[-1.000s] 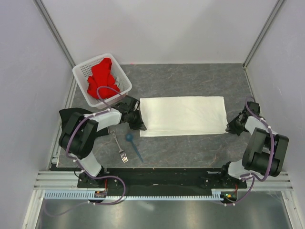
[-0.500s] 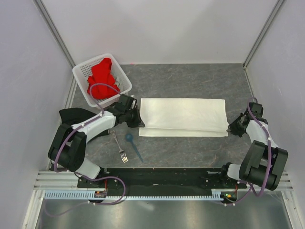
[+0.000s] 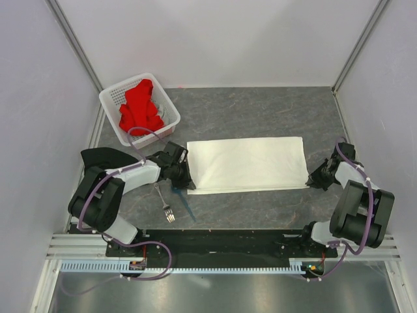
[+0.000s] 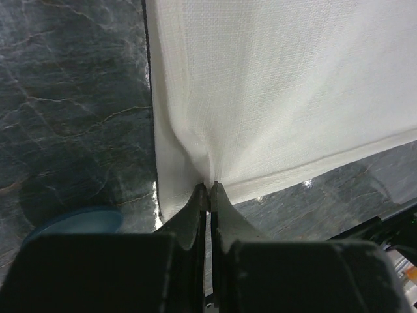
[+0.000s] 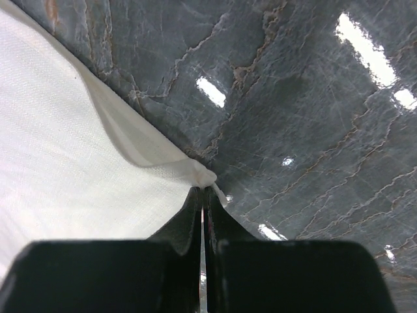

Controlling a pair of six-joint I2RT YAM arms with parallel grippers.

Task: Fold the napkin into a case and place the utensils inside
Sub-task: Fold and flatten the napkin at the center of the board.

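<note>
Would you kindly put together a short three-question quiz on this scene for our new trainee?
1. True or false: the left gripper is shut on the near-left corner of the napkin.
2. Where is the red cloth? A) in the white basket; B) spread over the napkin; C) folded inside the napkin.
3. In a few words: what does the right gripper grip?

Key: 1 true; 2 A; 3 the napkin's near-right corner.
</note>
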